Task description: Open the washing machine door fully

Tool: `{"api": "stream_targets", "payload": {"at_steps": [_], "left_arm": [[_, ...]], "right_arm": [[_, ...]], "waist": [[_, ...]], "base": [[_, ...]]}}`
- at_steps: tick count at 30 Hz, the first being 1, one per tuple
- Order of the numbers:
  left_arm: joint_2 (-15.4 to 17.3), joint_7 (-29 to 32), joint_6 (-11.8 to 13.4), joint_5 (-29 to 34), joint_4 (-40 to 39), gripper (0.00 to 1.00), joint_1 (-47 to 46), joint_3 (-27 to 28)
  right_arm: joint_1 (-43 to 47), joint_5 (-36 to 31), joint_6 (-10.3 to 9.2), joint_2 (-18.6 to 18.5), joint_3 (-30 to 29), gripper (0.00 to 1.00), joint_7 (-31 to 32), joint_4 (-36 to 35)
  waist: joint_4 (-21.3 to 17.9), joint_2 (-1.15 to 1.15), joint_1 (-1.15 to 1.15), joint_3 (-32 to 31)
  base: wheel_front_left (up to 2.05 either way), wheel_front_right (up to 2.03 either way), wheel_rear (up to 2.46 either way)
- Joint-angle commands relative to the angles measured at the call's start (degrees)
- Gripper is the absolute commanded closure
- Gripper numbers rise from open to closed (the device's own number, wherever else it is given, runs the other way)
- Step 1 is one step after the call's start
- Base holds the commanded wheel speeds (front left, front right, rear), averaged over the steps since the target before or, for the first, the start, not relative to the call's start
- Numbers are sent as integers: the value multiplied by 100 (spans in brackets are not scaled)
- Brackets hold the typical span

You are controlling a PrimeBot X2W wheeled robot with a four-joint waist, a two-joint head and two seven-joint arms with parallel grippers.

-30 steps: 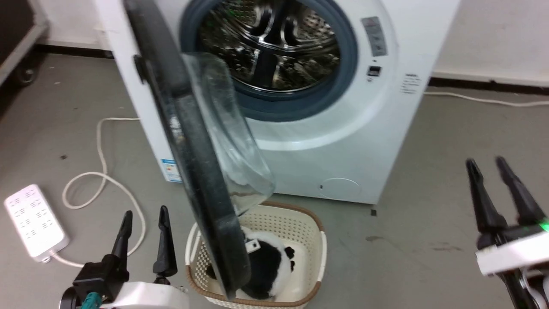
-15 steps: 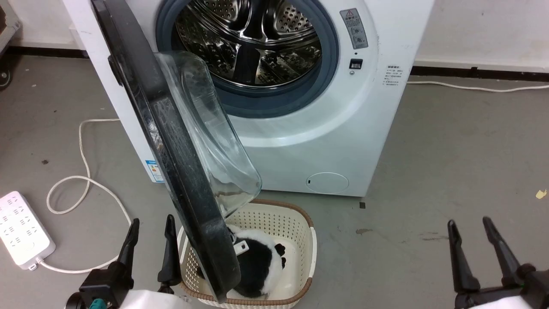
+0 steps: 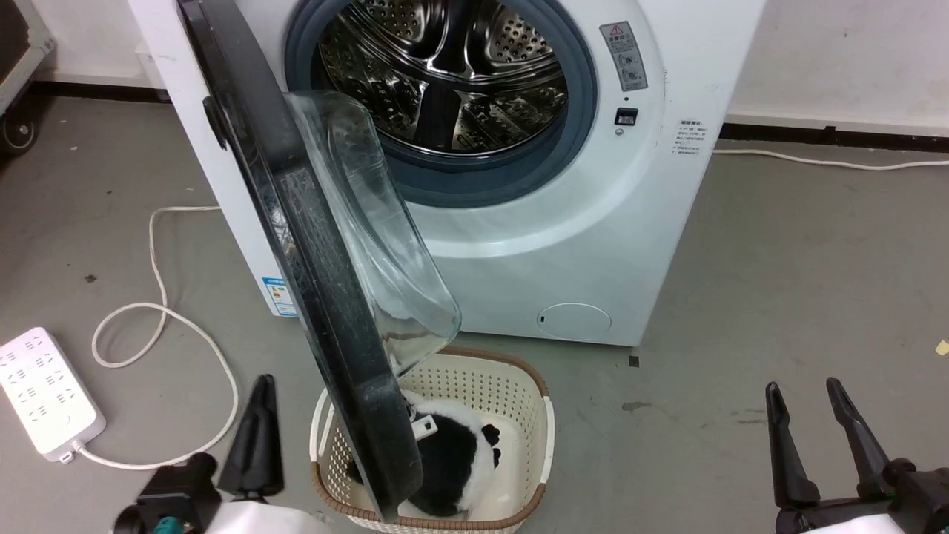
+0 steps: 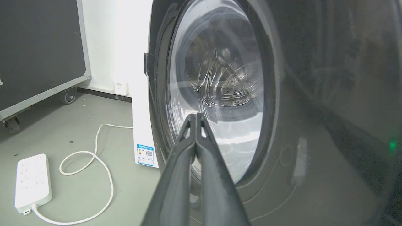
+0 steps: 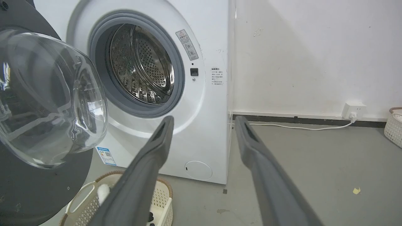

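Note:
The washing machine door (image 3: pixel 326 297) stands swung out from the white washing machine (image 3: pixel 593 245), edge-on to me, its clear glass bowl (image 3: pixel 385 245) facing right. The steel drum (image 3: pixel 445 74) is exposed. My left gripper (image 3: pixel 261 386) is shut with nothing in it, low at the left on the outer side of the door's black rim. In the left wrist view its joined tips (image 4: pixel 195 116) point at the door's outer face (image 4: pixel 314 131); whether they touch it is unclear. My right gripper (image 3: pixel 802 387) is open at the lower right, far from the door, and its fingers (image 5: pixel 150 157) frame the machine front.
A cream basket (image 3: pixel 530 393) holding a black-and-white plush toy (image 3: pixel 452 460) sits on the floor under the door's lower edge. A white power strip (image 3: pixel 44 393) and its looping cable (image 3: pixel 156 297) lie at the left. A wheeled black case (image 4: pixel 37 47) stands further left.
The left gripper's fingers have closed together. The right gripper has dropped lower in the head view than a second ago. The camera has shifted slightly; the door's angle looks unchanged.

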Motion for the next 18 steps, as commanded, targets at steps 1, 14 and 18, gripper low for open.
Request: {"api": "stream_targets", "payload": {"at_steps": [1, 14, 18], "left_arm": [[10, -32, 67, 9, -150, 100, -16, 77], [10, -32, 468, 147, -2026, 100, -794, 456], [10, -32, 507, 241, -2597, 100, -1228, 360]], "right_arm": [[74, -6, 6, 30, 6, 0, -25, -47], [19, -41, 6, 52, 69, 0, -26, -32], [24, -66, 6, 57, 113, 0, -26, 10]], "waist": [[11, 0, 0, -8], [66, 0, 0, -63], [66, 0, 0, -96]], "base": [[0, 0, 0], [0, 0, 0], [0, 0, 0]]}}
